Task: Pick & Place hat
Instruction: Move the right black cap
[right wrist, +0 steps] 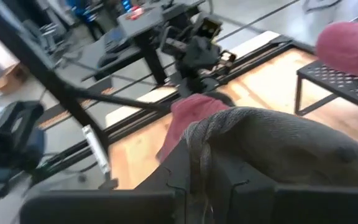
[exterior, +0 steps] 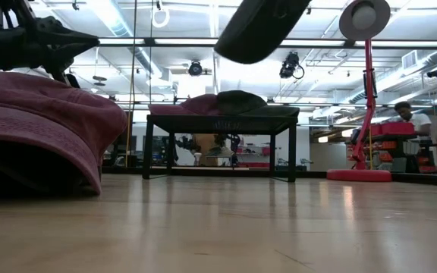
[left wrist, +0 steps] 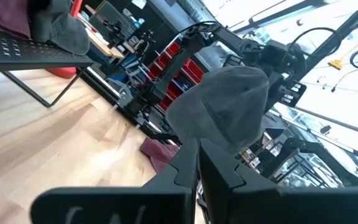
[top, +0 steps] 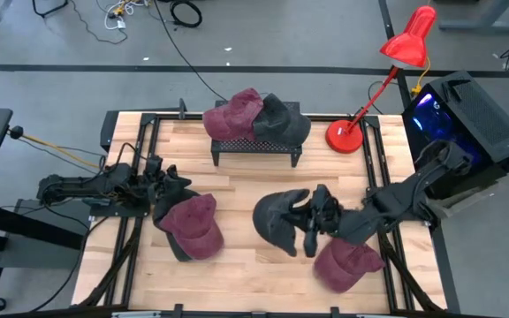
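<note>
My right gripper (top: pixel 312 221) is clamped on the grey hat (top: pixel 278 221), lifted to carry toward the rack (top: pixel 254 147); my left gripper (top: pixel 168 187), closed and empty, waits by the maroon hat (top: pixel 193 225).

No readable text, labels, brands or numbers in any view. The front rail of the black rack (exterior: pixel 222 123) in the low view carries a faint marking, too blurred to read. Nothing legible on the hats, the red lamp (top: pixel 387 75) or the black box with the blue glow (top: pixel 467 119) beside the table.
</note>
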Action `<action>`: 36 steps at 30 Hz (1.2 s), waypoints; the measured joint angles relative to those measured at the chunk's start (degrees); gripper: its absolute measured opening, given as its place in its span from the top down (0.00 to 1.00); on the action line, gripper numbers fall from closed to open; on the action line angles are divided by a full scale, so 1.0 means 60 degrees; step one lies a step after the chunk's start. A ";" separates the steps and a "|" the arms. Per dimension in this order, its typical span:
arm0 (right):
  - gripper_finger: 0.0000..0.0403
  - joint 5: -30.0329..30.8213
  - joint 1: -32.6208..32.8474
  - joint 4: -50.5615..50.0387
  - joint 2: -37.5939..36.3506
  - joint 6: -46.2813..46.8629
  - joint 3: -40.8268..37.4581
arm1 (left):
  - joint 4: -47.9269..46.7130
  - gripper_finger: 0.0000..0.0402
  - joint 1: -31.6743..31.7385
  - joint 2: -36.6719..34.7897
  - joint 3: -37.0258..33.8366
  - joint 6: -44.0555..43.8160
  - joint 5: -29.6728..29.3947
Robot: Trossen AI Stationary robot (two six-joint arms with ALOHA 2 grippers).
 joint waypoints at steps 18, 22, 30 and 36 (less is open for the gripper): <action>0.93 0.2599 -0.0827 0.0839 0.2308 0.1435 0.0000 | 0.0003 0.95 0.0000 0.0000 -0.0002 0.0021 0.0355; 0.93 0.2955 -0.1082 0.0986 0.2576 0.1568 0.0000 | 0.0020 0.95 0.0000 0.0000 -0.0002 -0.0214 0.0353; 0.93 0.2339 -0.1527 0.1142 0.2882 0.1673 0.0000 | 0.0050 0.95 0.0000 -0.0003 0.0000 -0.0228 0.0355; 0.93 -0.0242 -0.1683 0.2825 0.2794 -0.0063 0.0003 | 0.0044 0.95 0.0000 0.0000 -0.0001 -0.0217 0.0356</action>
